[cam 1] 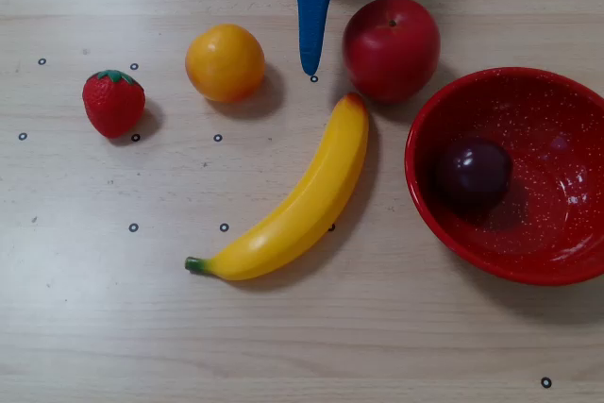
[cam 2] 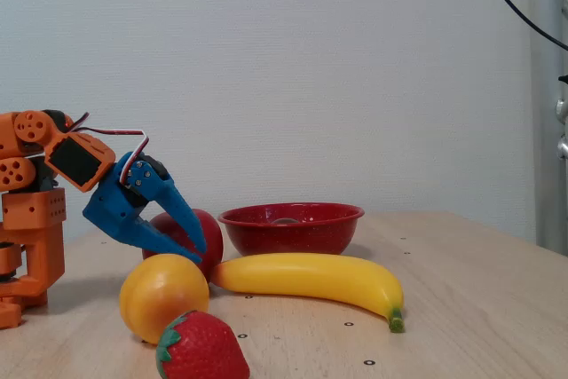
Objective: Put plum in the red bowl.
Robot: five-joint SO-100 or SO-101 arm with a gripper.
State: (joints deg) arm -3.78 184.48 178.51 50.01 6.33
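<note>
- The plum (cam 1: 473, 173) lies inside the red bowl (cam 1: 566, 269), left of the bowl's middle in the overhead view; nothing grips it; in the fixed view the bowl (cam 2: 291, 230) hides it
- The claw (cam 2: 193, 253) points down toward the desk (cam 2: 461, 308) with both blue tips close together, holding nothing; the fixed view shows them pressed together or nearly so; only one finger (cam 1: 312, 30) shows in the overhead view, its tip between the orange (cam 1: 225, 63) and the apple (cam 1: 391, 48), touching neither
- The apple sits just beside the bowl's upper-left rim in the overhead view; whether they touch cannot be told
- The banana (cam 1: 297, 203) lies diagonally in the middle of the desk, its upper end close to the apple, its green stem toward the lower left
- The strawberry (cam 1: 113, 102) stands apart at far left in the overhead view, left of the orange
</note>
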